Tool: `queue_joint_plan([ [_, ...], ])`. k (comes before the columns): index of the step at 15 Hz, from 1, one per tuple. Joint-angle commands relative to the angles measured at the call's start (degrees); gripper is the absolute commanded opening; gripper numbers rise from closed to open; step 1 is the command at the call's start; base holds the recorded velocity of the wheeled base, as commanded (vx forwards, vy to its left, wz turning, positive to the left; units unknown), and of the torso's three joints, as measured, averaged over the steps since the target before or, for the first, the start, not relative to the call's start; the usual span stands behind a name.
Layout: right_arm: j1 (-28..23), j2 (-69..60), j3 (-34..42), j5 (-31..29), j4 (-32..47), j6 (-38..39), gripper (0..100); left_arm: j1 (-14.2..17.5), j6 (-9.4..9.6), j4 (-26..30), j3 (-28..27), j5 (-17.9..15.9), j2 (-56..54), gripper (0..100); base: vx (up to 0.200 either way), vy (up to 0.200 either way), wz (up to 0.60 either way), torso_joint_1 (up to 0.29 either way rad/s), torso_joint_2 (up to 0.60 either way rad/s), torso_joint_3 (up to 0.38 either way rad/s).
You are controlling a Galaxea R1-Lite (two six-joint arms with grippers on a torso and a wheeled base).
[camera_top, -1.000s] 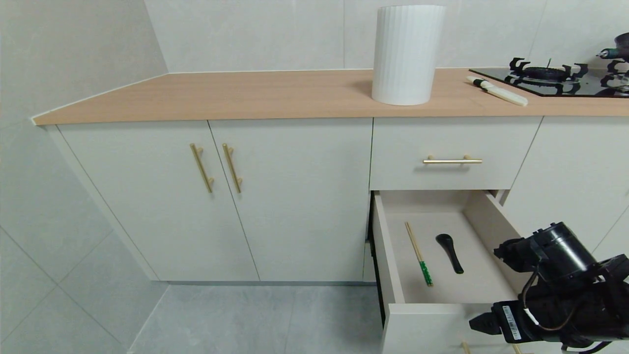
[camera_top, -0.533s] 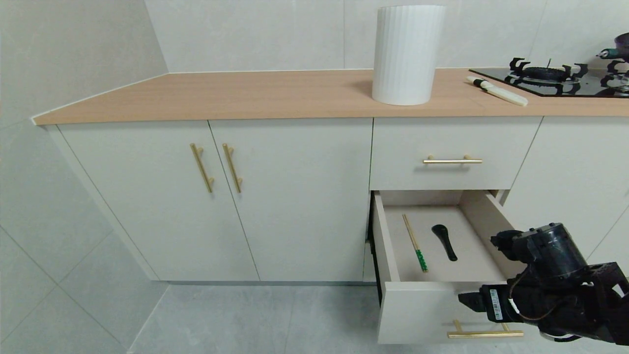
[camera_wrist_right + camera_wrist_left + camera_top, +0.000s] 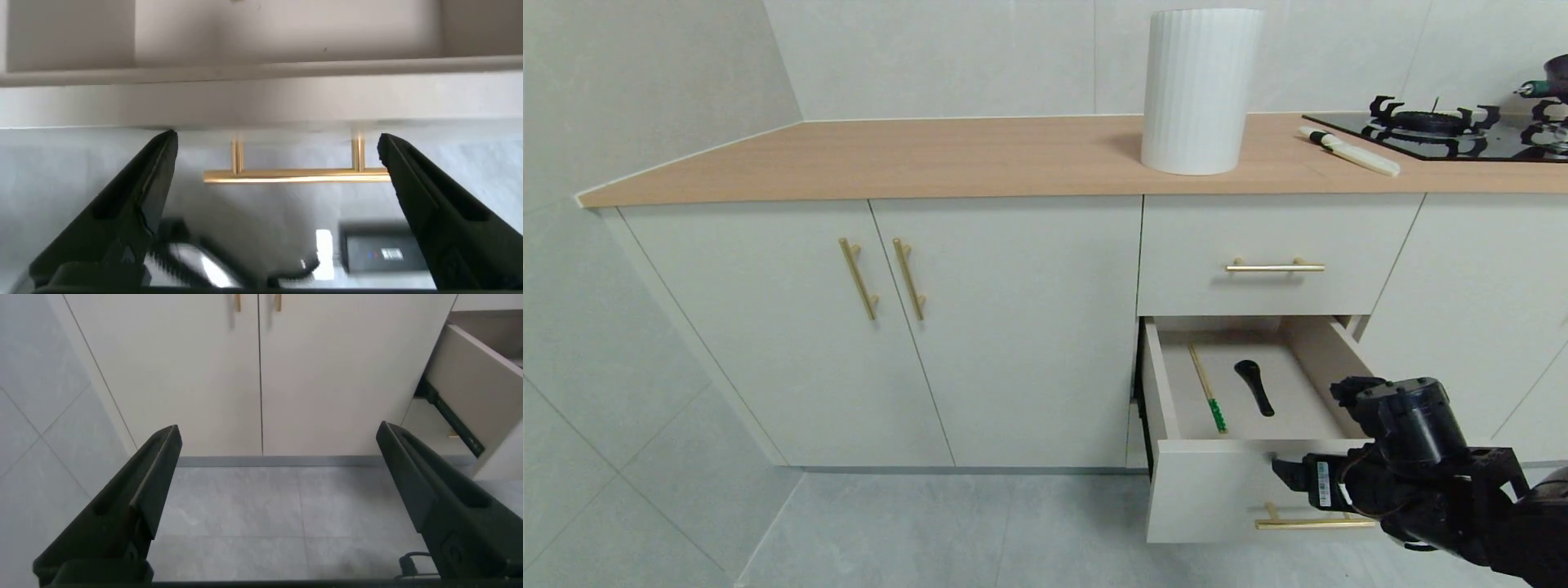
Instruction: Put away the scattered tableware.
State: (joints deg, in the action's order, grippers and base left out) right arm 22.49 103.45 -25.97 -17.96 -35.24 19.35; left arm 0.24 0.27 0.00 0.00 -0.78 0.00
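Note:
The lower drawer (image 3: 1209, 490) stands partly open. A pair of green-tipped chopsticks (image 3: 1207, 396) and a black spoon (image 3: 1254, 385) lie on its floor. My right gripper (image 3: 1286, 472) is open and pressed up to the drawer front just above the gold handle (image 3: 1311, 523). In the right wrist view the handle (image 3: 298, 174) lies between the spread fingers of the right gripper (image 3: 278, 143), below the drawer's top edge. My left gripper (image 3: 278, 433) hangs open and empty above the floor, facing the cabinet doors (image 3: 257, 367).
On the wooden countertop (image 3: 931, 159) stand a tall white ribbed container (image 3: 1199, 88), a pale-handled knife (image 3: 1349, 151) and a gas hob (image 3: 1445, 126). The upper drawer (image 3: 1274, 265) and the double doors (image 3: 882, 278) are closed. Grey tiled floor (image 3: 931, 531) lies open to the left.
The lower drawer has slid inward toward the cabinet, with the right gripper following against its front. The chopsticks and spoon rode back with it.

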Motion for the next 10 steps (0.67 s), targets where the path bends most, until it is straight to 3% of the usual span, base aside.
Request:
queue_joint_plan([
  [1,-0.1,3.2,1.3,-0.3,-3.6,0.0,100,0.0,0.0,0.0,0.0,0.0,0.0,100,0.0,0.0,0.0,0.0,0.0,0.0],
  [5,-2.1,8.6,3.4,-2.7,-18.4,-0.2,100,0.0,0.0,0.0,0.0,0.0,0.0,100,0.0,0.0,0.0,0.0,0.0,0.0],
  [10,-6.0,16.3,3.6,-2.8,-29.4,-0.3,100,0.0,0.0,0.0,0.0,0.0,0.0,100,0.0,0.0,0.0,0.0,0.0,0.0],
])
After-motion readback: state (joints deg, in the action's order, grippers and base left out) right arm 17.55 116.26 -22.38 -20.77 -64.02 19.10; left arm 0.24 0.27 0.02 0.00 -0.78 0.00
